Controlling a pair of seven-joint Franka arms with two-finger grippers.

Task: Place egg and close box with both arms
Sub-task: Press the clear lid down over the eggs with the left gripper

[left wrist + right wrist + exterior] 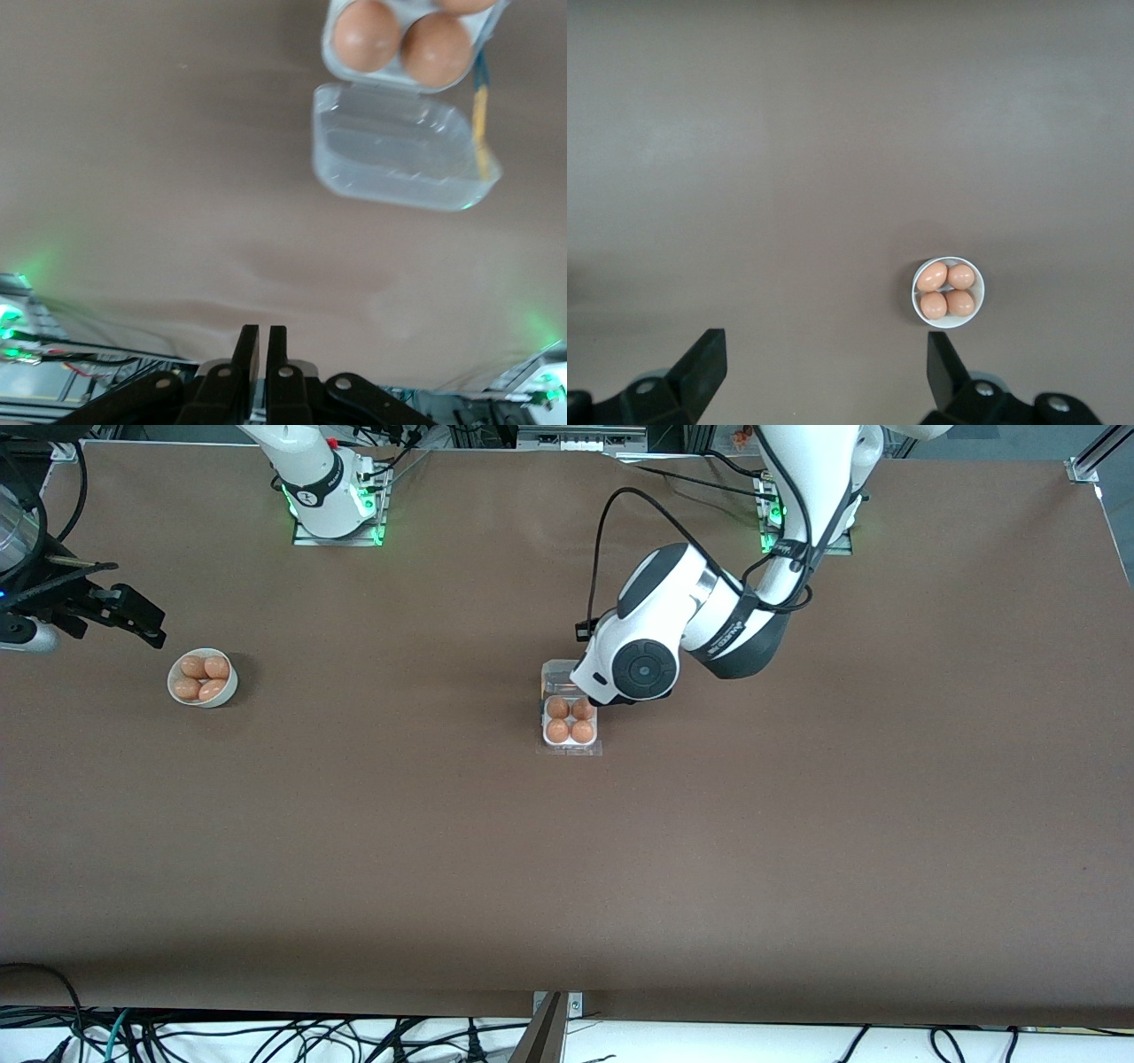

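The box (570, 731) sits mid-tabletop with its clear lid (403, 150) hinged back flat toward the robots' bases. All four cells hold an egg; two of the four eggs (557, 731) lie in the cells on the front-camera side. The left wrist view cuts the tray off and shows only two eggs and part of a third. In the front view the left arm's wrist covers most of the lid and hides the left gripper (260, 354), which hangs over the tabletop just beside the lid, fingers nearly closed. A white bowl (225, 688) holding four more eggs stands well apart, toward the right arm's end. The right gripper (824, 363) waits in the air near the bowl, fingers spread and holding nothing.
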